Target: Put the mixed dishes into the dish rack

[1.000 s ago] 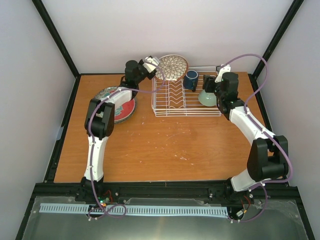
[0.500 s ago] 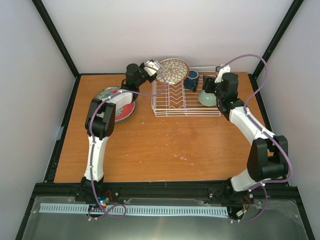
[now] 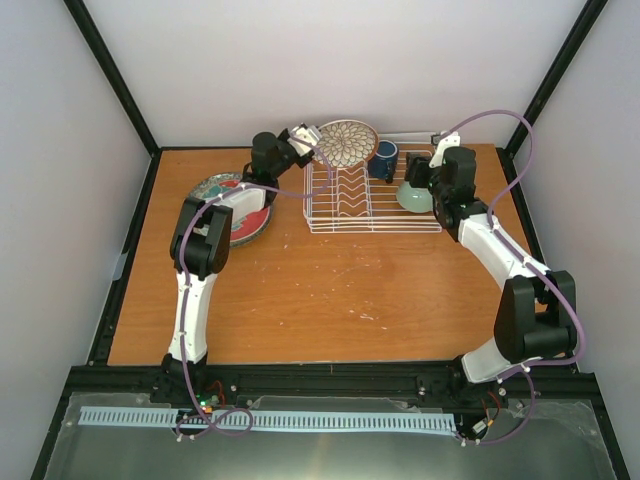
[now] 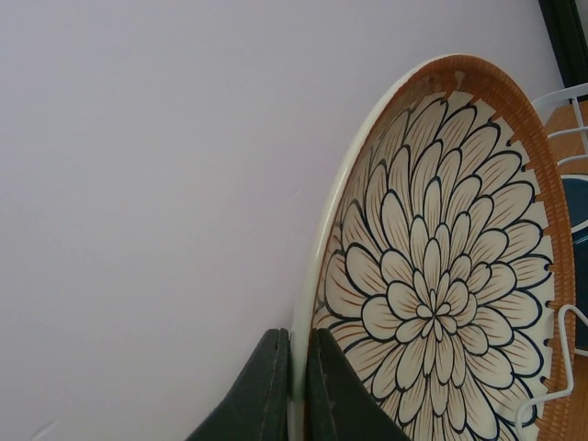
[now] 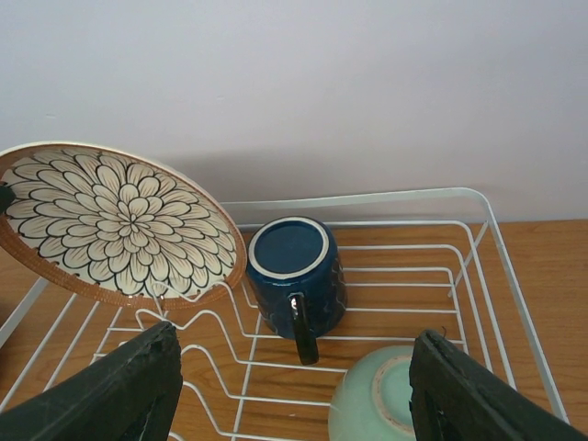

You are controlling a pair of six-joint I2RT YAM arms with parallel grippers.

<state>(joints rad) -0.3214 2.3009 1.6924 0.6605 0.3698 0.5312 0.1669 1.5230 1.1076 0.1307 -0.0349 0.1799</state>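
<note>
While the left pincer (image 4: pixel 296 366) clamps its rim, the plate (image 4: pixel 432 303) juts rightward.

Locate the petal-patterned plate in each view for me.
Top external: petal-patterned plate top centre, at the far left end of the white wire rack.
Left wrist: plate fills the right half.
Right wrist: plate at left, tilted.
Shared landmark: the rack's wires, visible in all three.

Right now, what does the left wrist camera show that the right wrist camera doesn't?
Only the left wrist view clearly shows the left gripper pinching the plate by its rim. Only the right wrist view shows the bowl, the whole mug and the open right gripper. Both show the plate, wires of the rack and the wall behind.
</note>
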